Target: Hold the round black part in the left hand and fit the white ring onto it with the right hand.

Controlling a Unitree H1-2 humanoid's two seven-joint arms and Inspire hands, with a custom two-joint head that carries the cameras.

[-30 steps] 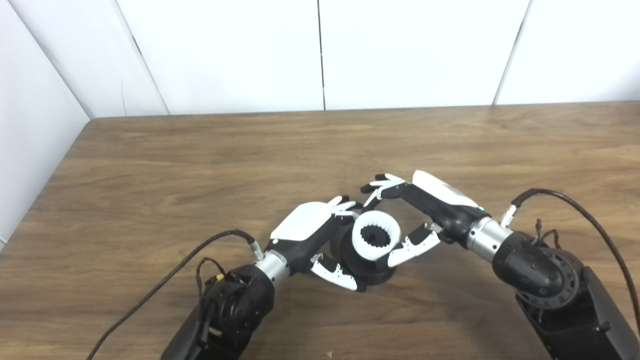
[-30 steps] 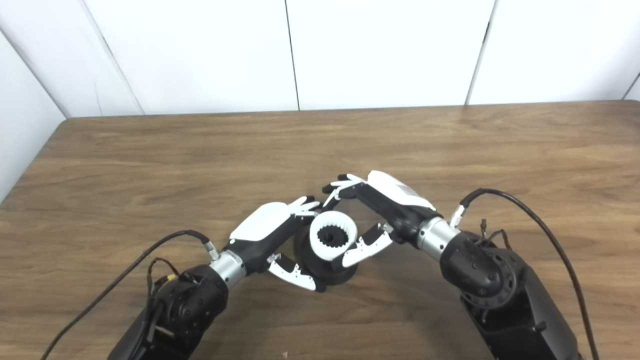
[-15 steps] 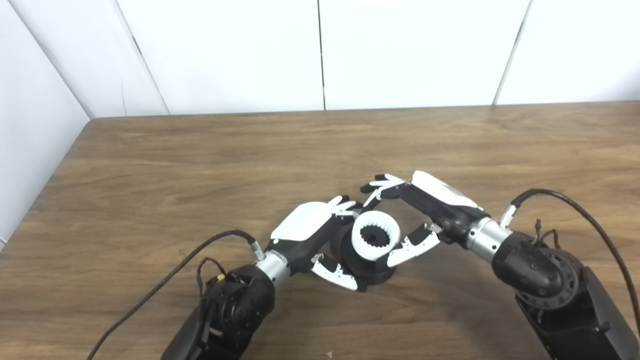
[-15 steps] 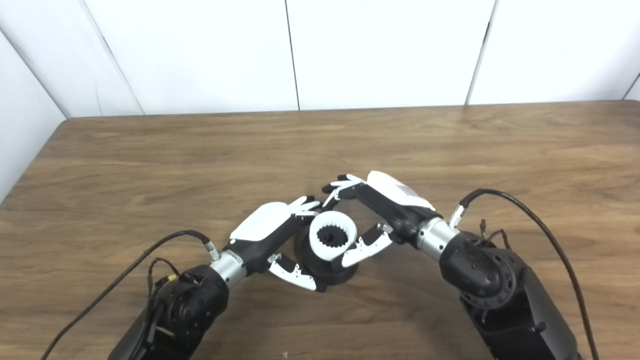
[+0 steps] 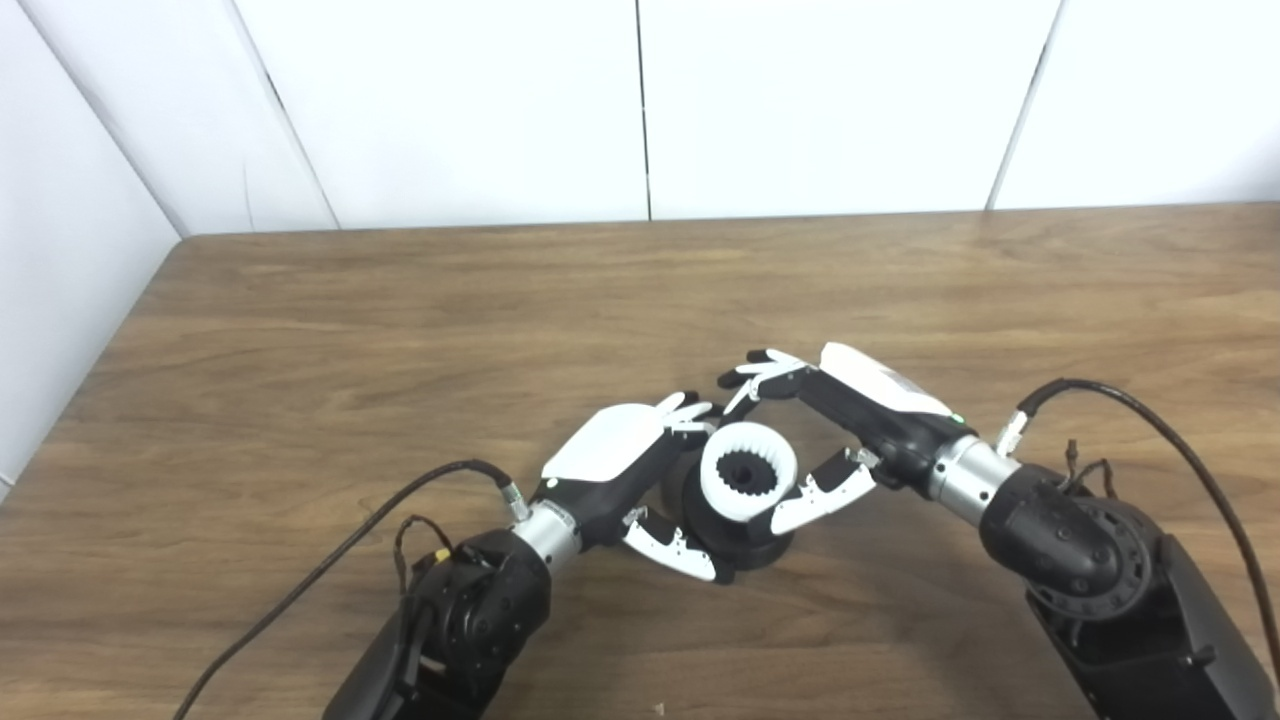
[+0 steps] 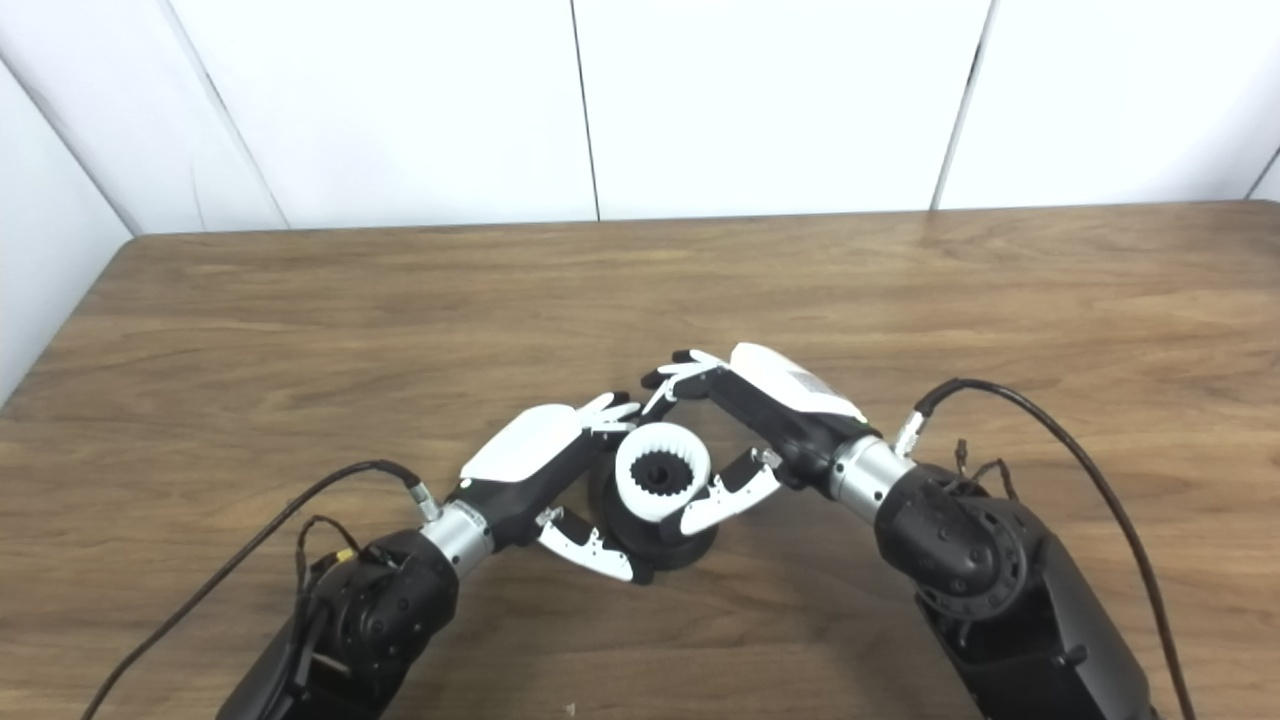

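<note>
1. A brown wood-grain table point(image 5: 400, 320) carries the work, with white wall panels point(image 5: 450, 100) behind its far edge.
2. The round black plastic part point(image 5: 735, 545), with a wide flanged base, stands on the table slightly toward 6 o'clock of centre, its base touching the wood.
3. The white toothed plastic ring point(image 5: 749, 472) sits on top of the black part. Its inner wall is ribbed, and a dark toothed hub point(image 6: 660, 473) shows inside the ring's opening — the only thing visible in it.
4. The left hand point(image 5: 625, 465), white-backed with black fingers, wraps the black part from its 9 o'clock side. Its fingers point(image 5: 690, 412) curl round the far side and its thumb point(image 5: 672, 545) lies along the near side at about 7 o'clock, so it is closed around the part.
5. The right hand point(image 5: 850, 420) comes in from 3 o'clock. Its fingers point(image 5: 760, 368) arch over the ring's far side at about 12 o'clock, and its thumb point(image 5: 815, 492) rests against the ring's outer wall at about 4 o'clock — a loose pinch on the ring, fingers only partly curled.
6. Whether the ring is fully seated on the part cannot be told.
7. A black cable point(image 5: 330, 570) trails from the left wrist toward 7 o'clock, and another black cable point(image 5: 1150, 420) loops from the right wrist toward 4 o'clock.
</note>
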